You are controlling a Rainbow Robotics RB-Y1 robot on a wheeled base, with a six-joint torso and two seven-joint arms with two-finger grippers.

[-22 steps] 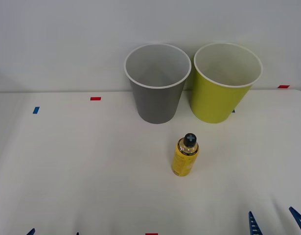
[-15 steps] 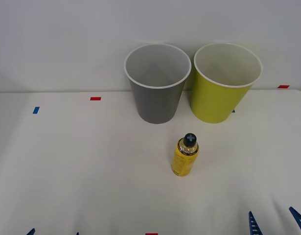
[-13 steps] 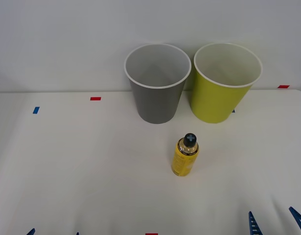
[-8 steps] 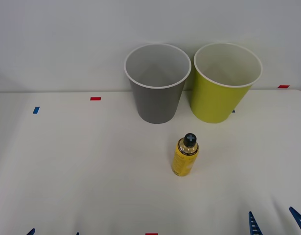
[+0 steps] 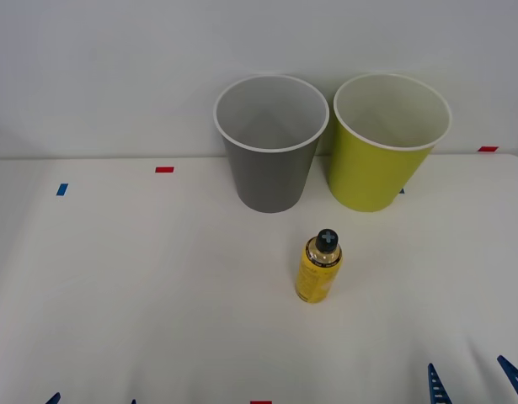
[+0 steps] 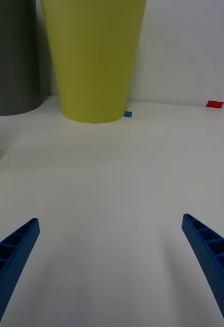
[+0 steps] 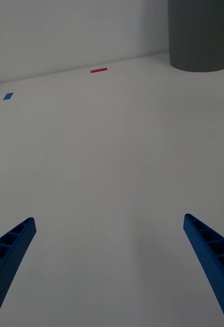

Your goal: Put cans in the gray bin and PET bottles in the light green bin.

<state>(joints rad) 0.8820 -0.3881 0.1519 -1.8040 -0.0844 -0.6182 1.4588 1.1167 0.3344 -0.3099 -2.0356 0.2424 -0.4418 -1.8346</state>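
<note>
Front view: the gray bin (image 5: 271, 145) and the light green bin (image 5: 387, 140) stand side by side at the back of the white table (image 5: 141, 286). The PET bottle (image 5: 318, 267) stands upright in front of them, apart from both.

Right wrist view: the right claw (image 6: 111, 265) hangs wide apart, holding nothing, low over the table.

Left wrist view: the left claw (image 7: 110, 265) is likewise spread and unloaded.

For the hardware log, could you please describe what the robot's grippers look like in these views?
Both grippers have two bright blue fingers, long and tapering to pointed tips. The left gripper has fingers with an open ribbed lattice of small cells along the outer side; the right gripper has fingers that match. No cables, markings or arm links are visible.
</note>
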